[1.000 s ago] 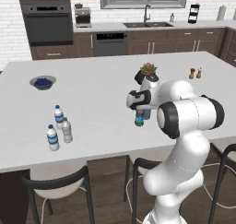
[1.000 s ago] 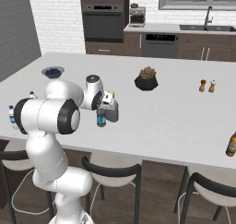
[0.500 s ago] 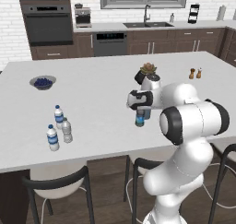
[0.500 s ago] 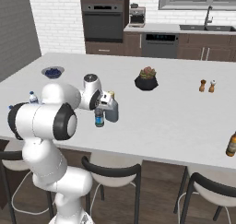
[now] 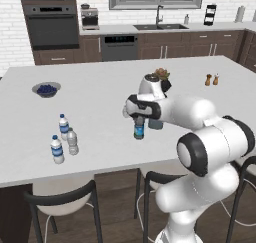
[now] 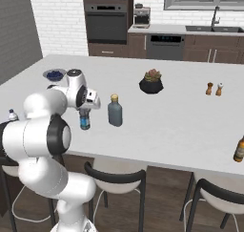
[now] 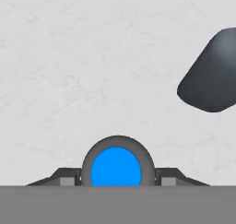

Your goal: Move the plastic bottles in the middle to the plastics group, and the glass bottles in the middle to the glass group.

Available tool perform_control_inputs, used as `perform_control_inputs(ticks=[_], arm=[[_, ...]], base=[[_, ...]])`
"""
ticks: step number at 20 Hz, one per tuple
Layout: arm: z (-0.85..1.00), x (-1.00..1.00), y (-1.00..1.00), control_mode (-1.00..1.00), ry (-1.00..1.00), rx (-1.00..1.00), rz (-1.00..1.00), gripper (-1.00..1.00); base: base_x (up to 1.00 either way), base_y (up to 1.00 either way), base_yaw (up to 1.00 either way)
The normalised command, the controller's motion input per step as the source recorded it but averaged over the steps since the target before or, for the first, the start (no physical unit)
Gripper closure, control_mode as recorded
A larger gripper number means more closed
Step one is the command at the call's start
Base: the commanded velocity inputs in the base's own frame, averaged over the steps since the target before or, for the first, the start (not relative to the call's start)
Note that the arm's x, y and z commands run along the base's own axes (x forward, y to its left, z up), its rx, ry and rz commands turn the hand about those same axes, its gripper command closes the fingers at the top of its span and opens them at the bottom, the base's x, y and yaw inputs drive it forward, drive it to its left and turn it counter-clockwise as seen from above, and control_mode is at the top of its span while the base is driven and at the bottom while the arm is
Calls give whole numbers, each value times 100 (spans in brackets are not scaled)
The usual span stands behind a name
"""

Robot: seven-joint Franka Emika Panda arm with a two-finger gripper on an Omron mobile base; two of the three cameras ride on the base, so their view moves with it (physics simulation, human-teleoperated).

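My gripper (image 5: 139, 121) (image 6: 85, 110) is shut on the dark plastic bottle with the blue-green label (image 5: 139, 131) (image 6: 85, 120), holding it upright by the top, low over the counter. From above, the bottle's round top (image 7: 116, 165) sits between my fingertips (image 7: 64, 177). The grey glass bottle with a narrow neck (image 6: 115, 110) (image 5: 156, 124) (image 7: 209, 75) stands just to the right of it. At the left, two white-capped water bottles (image 5: 63, 126) (image 5: 57, 149) stand with a small clear unlabelled bottle (image 5: 73, 142) beside them.
On the white island counter (image 5: 100, 107) are a bowl of blueberries (image 5: 46, 89), a dark potted plant (image 6: 151, 81) and salt and pepper shakers (image 6: 214, 89). A brown bottle (image 6: 239, 150) stands at the right edge. Stools line the near side.
My gripper has carried the dark bottle to the left, away from the grey glass bottle and toward the water bottles. Nothing else on the counter has moved.
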Motion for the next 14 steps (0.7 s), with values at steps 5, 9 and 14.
perform_control_inputs(ticks=[5,9,14], arm=[[29,-2,100,-100,18,0,21,100],[21,0,99,-100,16,0,23,100],[-11,0,65,-100,-2,0,18,100]], base=[[0,0,0],[0,0,0],[0,0,0]])
